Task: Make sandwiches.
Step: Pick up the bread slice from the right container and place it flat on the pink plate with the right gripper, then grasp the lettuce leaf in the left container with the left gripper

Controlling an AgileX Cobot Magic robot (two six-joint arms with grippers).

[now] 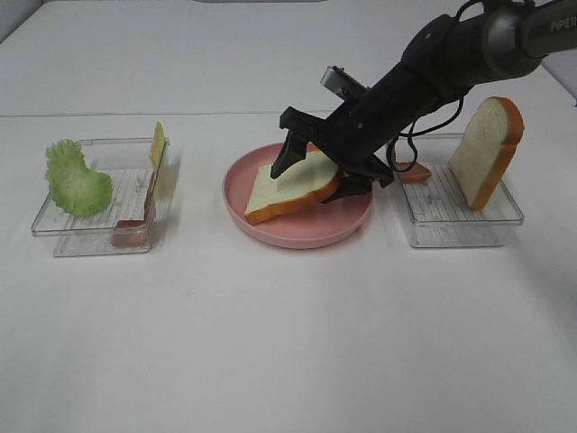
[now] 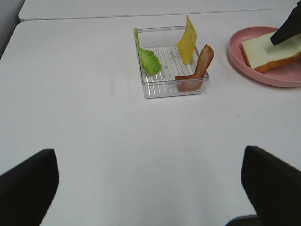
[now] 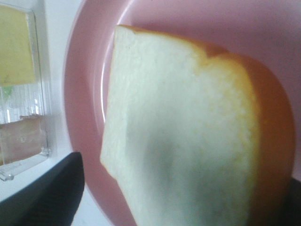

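Now two: bread slice on plate, bread slice in tray; left pincer, right pincer wide.

A plate sits mid-table with a bread slice on it. To its left, the left tray holds lettuce at its left side, cheese against its right wall and bacon at its front right. To the plate's right, the right tray holds a second bread slice standing upright and a bacon strip at its back left.
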